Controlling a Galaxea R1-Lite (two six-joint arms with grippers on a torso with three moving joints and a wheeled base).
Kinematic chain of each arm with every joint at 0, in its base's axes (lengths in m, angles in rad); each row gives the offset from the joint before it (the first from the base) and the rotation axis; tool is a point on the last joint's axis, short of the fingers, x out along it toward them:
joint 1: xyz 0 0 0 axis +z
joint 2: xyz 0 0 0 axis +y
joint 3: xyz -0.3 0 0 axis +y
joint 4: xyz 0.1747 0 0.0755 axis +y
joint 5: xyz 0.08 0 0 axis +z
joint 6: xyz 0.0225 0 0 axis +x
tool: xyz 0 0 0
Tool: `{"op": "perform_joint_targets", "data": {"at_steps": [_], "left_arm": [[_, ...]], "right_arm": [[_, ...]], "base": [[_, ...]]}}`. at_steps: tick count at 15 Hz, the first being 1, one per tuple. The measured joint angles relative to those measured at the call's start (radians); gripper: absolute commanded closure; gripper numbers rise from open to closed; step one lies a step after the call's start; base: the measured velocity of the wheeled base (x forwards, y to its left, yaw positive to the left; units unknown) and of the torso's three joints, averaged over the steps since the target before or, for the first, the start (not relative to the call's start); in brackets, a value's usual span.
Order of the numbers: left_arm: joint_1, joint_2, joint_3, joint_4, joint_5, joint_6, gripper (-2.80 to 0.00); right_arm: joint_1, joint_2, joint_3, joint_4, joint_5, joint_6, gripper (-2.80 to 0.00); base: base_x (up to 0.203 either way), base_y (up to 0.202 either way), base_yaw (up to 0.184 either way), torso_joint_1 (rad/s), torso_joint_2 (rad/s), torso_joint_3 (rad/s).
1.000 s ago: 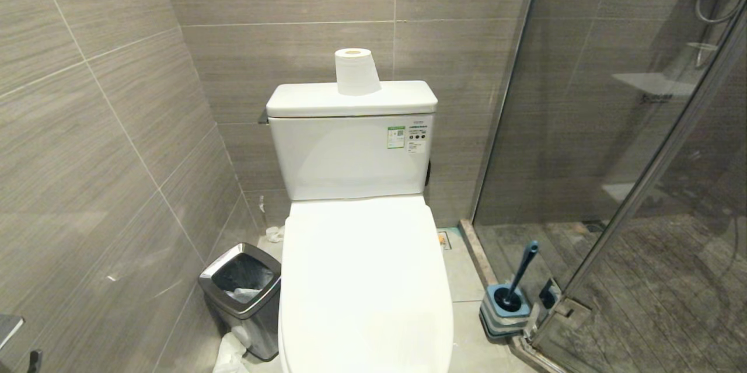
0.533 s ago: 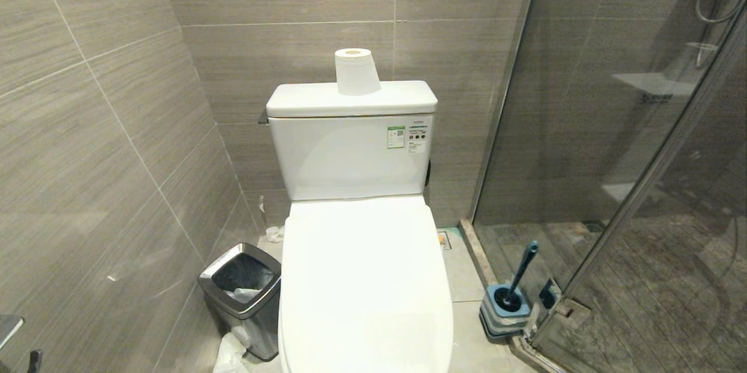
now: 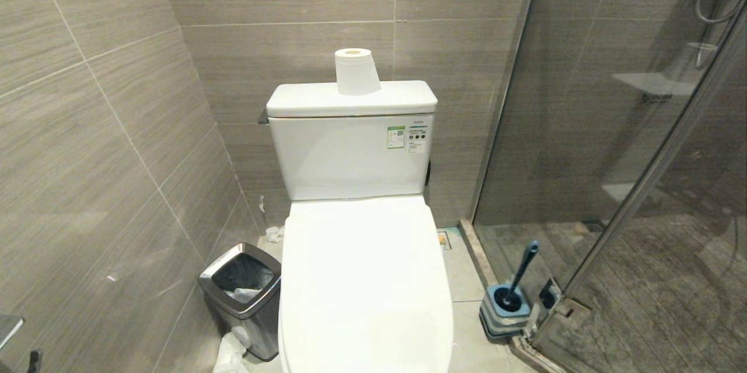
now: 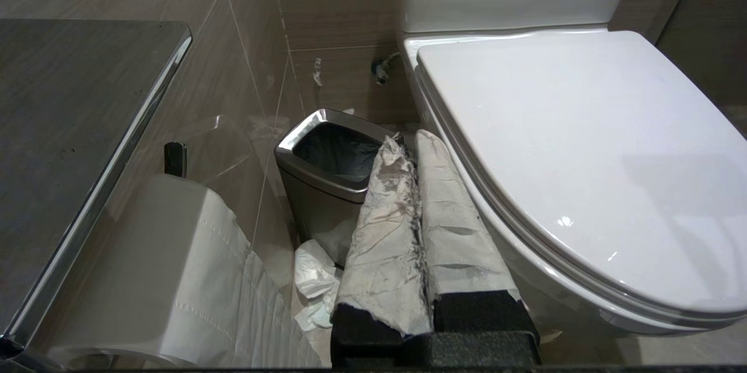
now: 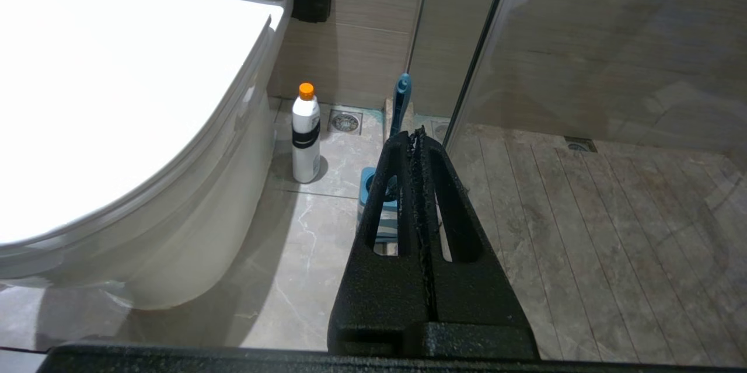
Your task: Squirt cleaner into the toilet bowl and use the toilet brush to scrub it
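all views share toilet lid [image 3: 365, 279]

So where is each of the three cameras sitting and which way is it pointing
Head view: high up, looking forward and down at the closed toilet lid, with the waste bin and toilet brush on either side; no robot parts show.
Left wrist view: low, behind the shut, paper-wrapped left gripper, facing the bin and the toilet's side.
Right wrist view: low, behind the shut right gripper, facing the brush and a white bottle on the floor.
Shared: all three see the toilet lid.
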Motion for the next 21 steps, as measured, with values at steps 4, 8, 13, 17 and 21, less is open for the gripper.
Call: {"op": "perform_joint_targets", "data": {"at_steps": [4, 8, 13, 17, 21], "left_arm": [[0.000, 0.000, 0.000, -0.001, 0.000, 0.000, 0.00], [0.000, 0.000, 0.000, 0.001, -0.001, 0.000, 0.00], [0.000, 0.000, 0.000, 0.000, 0.000, 0.000, 0.00], [0.000, 0.000, 0.000, 0.001, 0.000, 0.000, 0.00], [0.000, 0.000, 0.000, 0.001, 0.000, 0.000, 0.00]], "right_arm": [[0.000, 0.000, 0.000, 0.000, 0.000, 0.000, 0.00], [0.000, 0.000, 0.000, 0.000, 0.000, 0.000, 0.00], [0.000, 0.000, 0.000, 0.000, 0.000, 0.000, 0.00], [0.000, 0.000, 0.000, 0.000, 0.000, 0.000, 0.00], [0.000, 0.000, 0.000, 0.000, 0.000, -0.001, 0.00]], "base": [[0.000, 0.000, 0.000, 0.000, 0.00, 0.000], [0.000, 0.000, 0.000, 0.000, 0.00, 0.000], [0.000, 0.000, 0.000, 0.000, 0.00, 0.000], [0.000, 0.000, 0.000, 0.000, 0.00, 0.000], [0.000, 0.000, 0.000, 0.000, 0.00, 0.000]]}}
